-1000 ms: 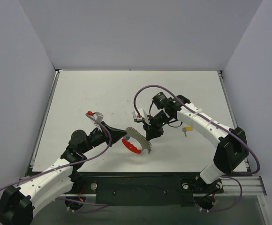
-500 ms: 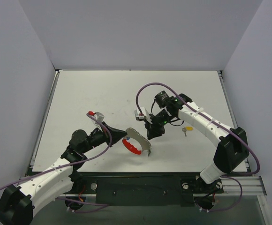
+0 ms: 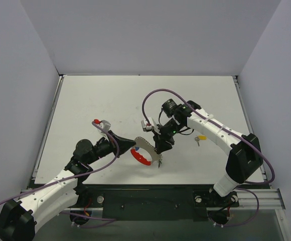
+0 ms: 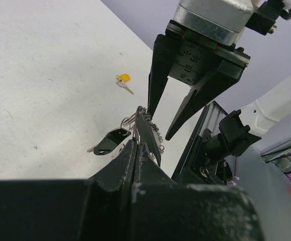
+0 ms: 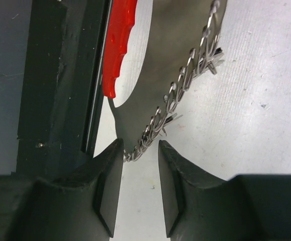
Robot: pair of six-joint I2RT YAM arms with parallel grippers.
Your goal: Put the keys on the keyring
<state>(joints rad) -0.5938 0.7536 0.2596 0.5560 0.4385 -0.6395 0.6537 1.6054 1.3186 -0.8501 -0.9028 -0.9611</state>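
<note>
Progress looks partial from the top view. My left pincer (image 3: 134, 142) is clamped shut on the keyring (image 3: 141, 157) and holds it over the near middle of the table (image 3: 95, 100). A yellow key (image 3: 200, 137) lies loose, well apart to the right, not yet threaded. My right pincer (image 3: 159, 150) hangs at the ring's right side. I count one ring and one loose key; a blue speck by the left pincer may be another cap, but I cannot tell.

From the left wrist, the ring rises edge-on out of my closed fingers. A black-capped key (image 4: 110, 141) hangs from it, so I judge that at least one is on. The right pincer's jaws stand apart astride the ring, gripping nothing.

From the right wrist, I see the ring's red and silvery parts. Its wire end sits between the parted fingers (image 5: 110, 186), unclamped. I can count no key here.
</note>
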